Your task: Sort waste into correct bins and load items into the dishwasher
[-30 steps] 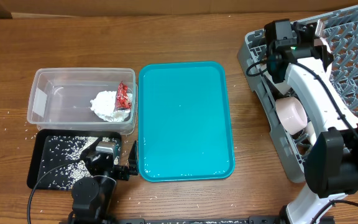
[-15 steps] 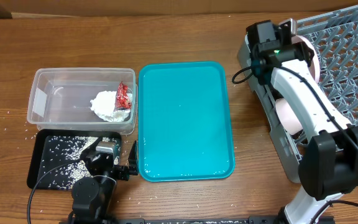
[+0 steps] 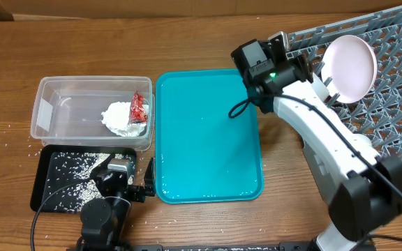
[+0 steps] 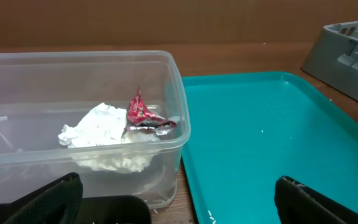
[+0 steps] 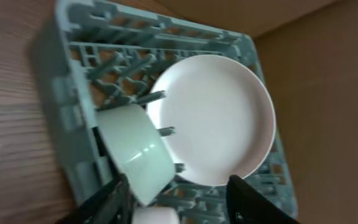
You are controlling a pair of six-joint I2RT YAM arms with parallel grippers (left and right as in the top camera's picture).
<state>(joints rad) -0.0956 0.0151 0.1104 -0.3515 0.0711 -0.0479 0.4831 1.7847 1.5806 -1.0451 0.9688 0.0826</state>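
The grey dishwasher rack (image 3: 396, 104) (image 5: 73, 93) stands at the right. A round white plate (image 3: 351, 66) (image 5: 213, 118) stands on edge among its pegs, with a small white bowl (image 5: 135, 152) on its side beside it and another pale bowl's edge (image 5: 157, 216) below. My right gripper (image 3: 306, 70) (image 5: 179, 208) hangs open just left of the rack, holding nothing. The clear bin (image 3: 54, 115) (image 4: 179, 118) holds the white tissue wad (image 3: 121, 118) (image 4: 98, 127) and red wrapper (image 3: 139, 107) (image 4: 143, 115). Rice grains lie in the black bin (image 3: 40, 188). My left gripper (image 3: 130, 171) (image 4: 179, 211) is open above the black bin's far right corner.
A large teal tray (image 3: 208, 136) (image 4: 260, 137) lies between the bins and the rack, with a few rice grains at its near edge. Loose grains dot the wood left of the bins (image 3: 5, 136). The right arm (image 3: 326, 139) reaches across the rack's left side.
The right gripper opened and let go of the plate, which now stands in the rack. The right arm drew back to the left, over the teal tray's corner. The left arm stayed still.
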